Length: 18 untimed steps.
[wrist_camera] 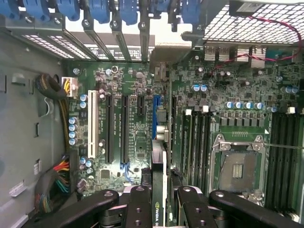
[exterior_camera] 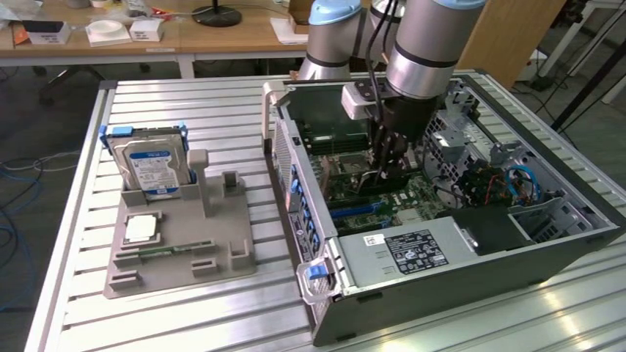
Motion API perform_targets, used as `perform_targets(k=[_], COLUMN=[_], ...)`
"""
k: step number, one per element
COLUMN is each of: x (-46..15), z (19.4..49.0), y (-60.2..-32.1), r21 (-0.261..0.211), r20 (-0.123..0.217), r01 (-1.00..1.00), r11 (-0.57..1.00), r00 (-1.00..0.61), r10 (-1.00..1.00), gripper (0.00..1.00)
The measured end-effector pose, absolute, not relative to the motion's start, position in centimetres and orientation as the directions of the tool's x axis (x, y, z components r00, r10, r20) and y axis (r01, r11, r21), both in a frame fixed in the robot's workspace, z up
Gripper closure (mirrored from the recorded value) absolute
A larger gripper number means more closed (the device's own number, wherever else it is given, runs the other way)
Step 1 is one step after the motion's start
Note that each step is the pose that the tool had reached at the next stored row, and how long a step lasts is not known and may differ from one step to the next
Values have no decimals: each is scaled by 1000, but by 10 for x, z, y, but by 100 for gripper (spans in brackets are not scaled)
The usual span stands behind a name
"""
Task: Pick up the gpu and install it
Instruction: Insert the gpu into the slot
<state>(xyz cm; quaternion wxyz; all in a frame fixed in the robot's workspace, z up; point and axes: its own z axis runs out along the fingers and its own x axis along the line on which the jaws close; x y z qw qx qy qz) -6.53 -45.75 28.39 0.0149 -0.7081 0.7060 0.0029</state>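
My gripper reaches down into the open computer case and is shut on the gpu. In the wrist view the card shows edge-on as a thin black and green strip between my fingers. It runs along the blue expansion slot of the green motherboard. Its silver end bracket sits by the rear slot openings. In the exterior view the card hangs upright under the gripper, just above the motherboard.
A grey fixture at the exterior view's left holds a silver hard drive, a CPU chip and a memory stick. Inside the case are the power supply, cables, the CPU socket and blue slot latches.
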Motion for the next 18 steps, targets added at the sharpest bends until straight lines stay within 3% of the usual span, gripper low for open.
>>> perform_targets(k=[18], x=[-69], z=[281], y=[-460], r21=[-17], r20=[-23], r01=[-1000], r11=[-2], r00=[2], r10=[-1000], gripper=[74])
